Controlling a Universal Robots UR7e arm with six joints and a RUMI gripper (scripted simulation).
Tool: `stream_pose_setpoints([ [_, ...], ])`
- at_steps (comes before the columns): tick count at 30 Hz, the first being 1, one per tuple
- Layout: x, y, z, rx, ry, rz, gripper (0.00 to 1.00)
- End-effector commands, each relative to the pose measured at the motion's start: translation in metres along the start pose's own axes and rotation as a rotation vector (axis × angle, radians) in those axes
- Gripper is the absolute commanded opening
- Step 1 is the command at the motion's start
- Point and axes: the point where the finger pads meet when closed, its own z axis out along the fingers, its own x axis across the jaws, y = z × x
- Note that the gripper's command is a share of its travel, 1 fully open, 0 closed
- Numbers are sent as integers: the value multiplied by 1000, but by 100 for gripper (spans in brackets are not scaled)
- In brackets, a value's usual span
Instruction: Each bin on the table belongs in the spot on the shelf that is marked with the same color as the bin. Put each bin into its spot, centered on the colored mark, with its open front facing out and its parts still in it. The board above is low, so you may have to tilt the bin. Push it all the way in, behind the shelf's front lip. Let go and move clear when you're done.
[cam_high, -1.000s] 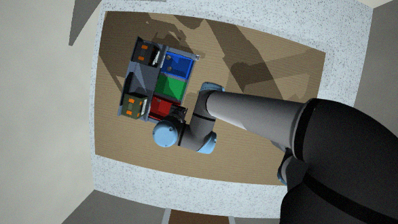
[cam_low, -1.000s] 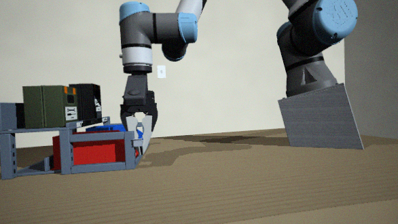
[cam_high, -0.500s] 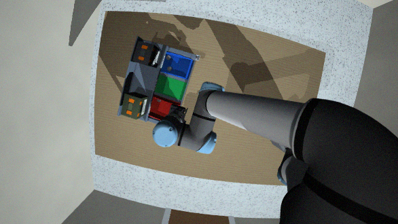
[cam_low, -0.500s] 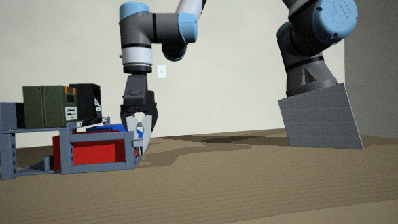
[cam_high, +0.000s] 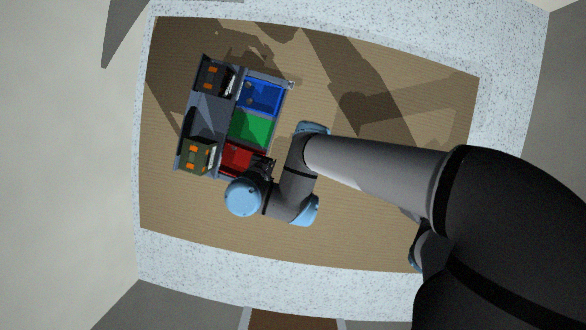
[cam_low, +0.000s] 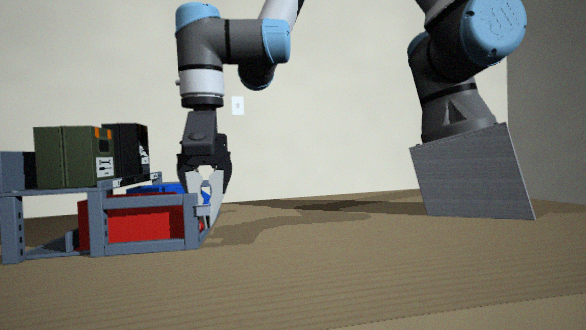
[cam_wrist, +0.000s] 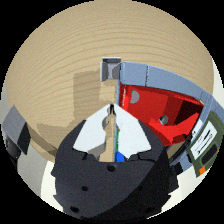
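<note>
Low beside the red bin (cam_high: 236, 157) (cam_low: 145, 223) (cam_wrist: 160, 112), tool (cam_high: 272, 169) (cam_low: 209, 226) (cam_wrist: 112, 104) pointing down, its fingertips closed on nothing.

I see my gripper (cam_wrist: 112, 104), fingertips together, beside grey shelf frame (cam_wrist: 134, 73); red bin (cam_wrist: 157, 112) inside frame, green box (cam_wrist: 209, 145) partly visible at right edge.
</note>
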Motion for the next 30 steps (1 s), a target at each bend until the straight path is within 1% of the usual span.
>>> stream_pose_setpoints([
  [1, 1, 0, -1, 0, 1, 0, 0],
  [30, 5, 0, -1, 0, 1, 0, 0],
])
